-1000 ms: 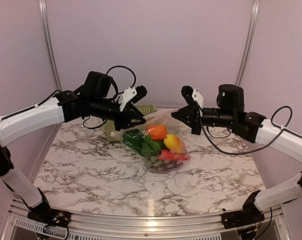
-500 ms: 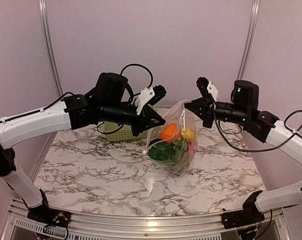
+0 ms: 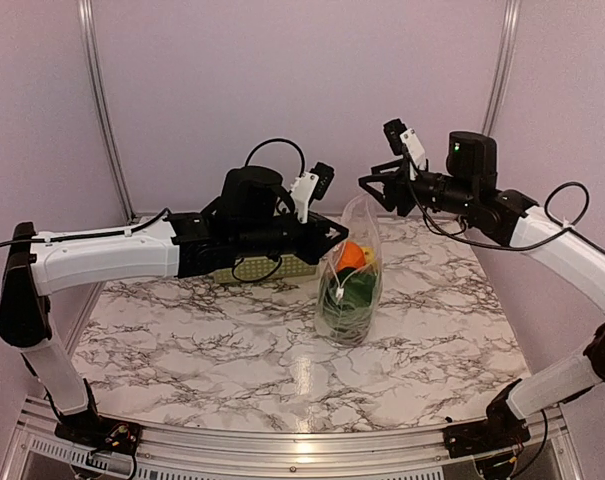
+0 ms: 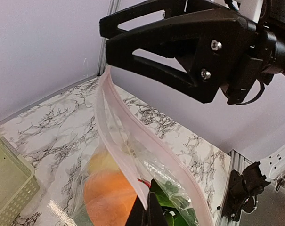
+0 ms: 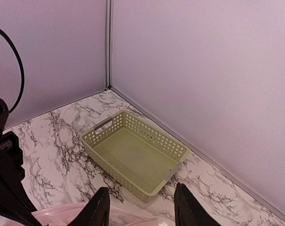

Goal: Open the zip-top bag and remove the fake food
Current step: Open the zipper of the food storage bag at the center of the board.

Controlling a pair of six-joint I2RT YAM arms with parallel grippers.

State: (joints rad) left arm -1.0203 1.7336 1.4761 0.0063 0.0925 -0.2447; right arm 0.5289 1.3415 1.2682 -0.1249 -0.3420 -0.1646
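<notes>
Top external | left hand (image 3: 339, 234) grasping zip-top bag (image 3: 350, 300) | right hand (image 3: 370, 192) released

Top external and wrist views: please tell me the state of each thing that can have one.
zip-top bag: held upright, zip state unclear.
fake food: inside the bag.
basket: upright, empty.
left gripper: shut on the zip-top bag.
right gripper: open, beside the bag's top.

Basket (image 3: 282, 269) mostly behind left arm (image 3: 132, 255); right fingers (image 5: 99, 209) cut off at bottom edge, hold unclear.
</notes>
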